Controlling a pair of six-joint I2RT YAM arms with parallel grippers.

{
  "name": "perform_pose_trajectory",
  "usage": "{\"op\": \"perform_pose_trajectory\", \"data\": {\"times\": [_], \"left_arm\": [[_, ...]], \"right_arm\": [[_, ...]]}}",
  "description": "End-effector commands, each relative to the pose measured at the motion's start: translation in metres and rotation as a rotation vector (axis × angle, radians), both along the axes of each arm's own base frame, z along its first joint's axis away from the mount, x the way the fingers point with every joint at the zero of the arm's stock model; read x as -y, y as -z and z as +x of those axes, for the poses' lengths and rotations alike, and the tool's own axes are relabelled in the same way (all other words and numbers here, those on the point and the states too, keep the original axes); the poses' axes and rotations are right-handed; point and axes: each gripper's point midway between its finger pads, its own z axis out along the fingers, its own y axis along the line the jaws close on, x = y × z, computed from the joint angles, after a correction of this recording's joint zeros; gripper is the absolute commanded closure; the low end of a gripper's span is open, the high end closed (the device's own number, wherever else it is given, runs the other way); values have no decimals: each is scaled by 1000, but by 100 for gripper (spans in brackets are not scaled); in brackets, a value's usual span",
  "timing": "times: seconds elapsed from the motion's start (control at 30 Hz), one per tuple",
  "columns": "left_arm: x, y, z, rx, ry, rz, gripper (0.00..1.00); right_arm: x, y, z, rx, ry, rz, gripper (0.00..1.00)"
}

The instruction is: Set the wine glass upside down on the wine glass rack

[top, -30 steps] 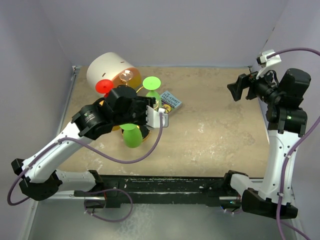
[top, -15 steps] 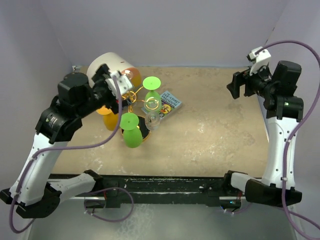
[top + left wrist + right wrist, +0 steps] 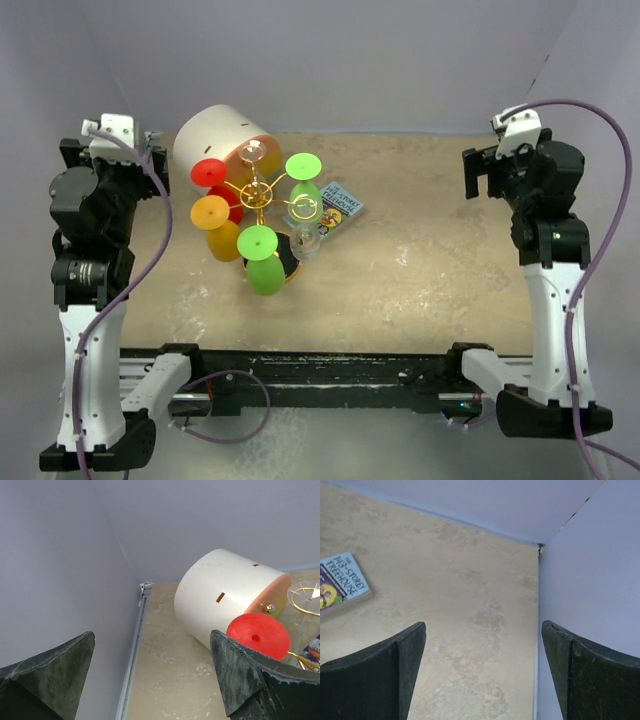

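Observation:
The gold wire wine glass rack [image 3: 258,194] stands left of the table's middle. Several wine glasses hang on it upside down: a red one [image 3: 208,172], an orange one [image 3: 210,212], a green one [image 3: 262,262] at the front, another green one [image 3: 303,166] and clear ones [image 3: 306,228]. My left gripper [image 3: 112,158] is raised at the table's far left edge, well clear of the rack, open and empty [image 3: 151,632]. The red glass's foot [image 3: 257,636] shows beside its right finger. My right gripper [image 3: 480,172] is open and empty near the back right corner [image 3: 483,623].
A big white cylinder [image 3: 215,135] lies on its side behind the rack, also in the left wrist view [image 3: 225,592]. A small blue book [image 3: 337,205] lies flat right of the rack [image 3: 340,582]. Grey walls close the table's left, back and right sides.
My left arm has drawn back from over the rack to the far left edge, its jaws opening. The green glass stays hanging at the rack's front. The right arm shifted slightly.

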Motion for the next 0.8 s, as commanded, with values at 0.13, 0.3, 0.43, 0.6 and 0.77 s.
{"op": "perform_pose_trajectory", "data": {"times": [0.13, 0.3, 0.43, 0.6, 0.77], "left_arm": [[-10, -26, -18, 188, -35, -91, 1], [-12, -3, -31, 180, -18, -103, 1], [-2, -3, -41, 170, 34, -110, 1], [8, -6, -41, 147, 83, -152, 1], [21, 2, -34, 87, 160, -142, 1]], "right_arm": [[11, -71, -23, 290, 86, 72, 0], [16, -71, -39, 373, 86, 146, 0], [7, -67, -51, 386, 2, 98, 0], [9, -60, -56, 350, 16, 86, 0], [20, -56, -56, 325, 93, 111, 0]]}}
